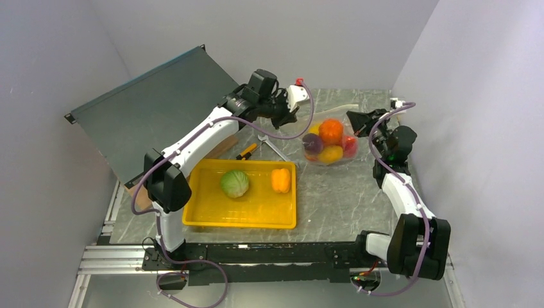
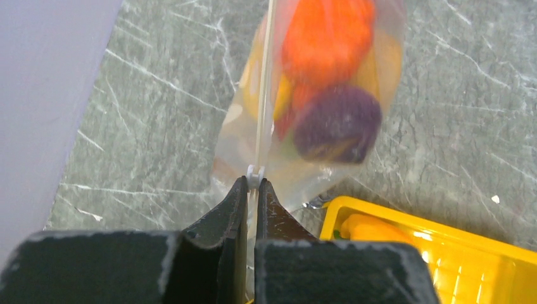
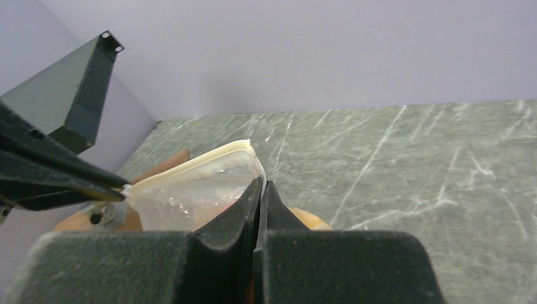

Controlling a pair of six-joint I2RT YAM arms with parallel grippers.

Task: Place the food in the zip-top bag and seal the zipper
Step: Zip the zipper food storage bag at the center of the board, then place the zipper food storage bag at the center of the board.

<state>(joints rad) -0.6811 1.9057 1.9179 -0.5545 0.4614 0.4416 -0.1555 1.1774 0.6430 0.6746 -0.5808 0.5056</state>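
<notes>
1. We see the left claw point(image 2: 253, 187) pinched shut on one end of the zipper point(image 2: 263, 95), with the white strip running away from its fingertips.
2. The right claw point(image 3: 261, 187) is also closed, with no gap between its fingers, and it grips the opposite top corner of the zip-top bag point(image 1: 330, 146).
3. The bag hangs over the far right of the table point(image 1: 333, 199), stretched between both claws, and holds the orange pumpkin point(image 1: 331, 131) and the purple onion point(image 1: 312, 142).
4. The green cabbage point(image 1: 235, 183) and the yellow pepper point(image 1: 280, 180) lie apart in the yellow tray point(image 1: 240, 222), near-left of the bag.
5. A silver wrench point(image 1: 272, 146) lies just beyond the tray's far edge.
</notes>
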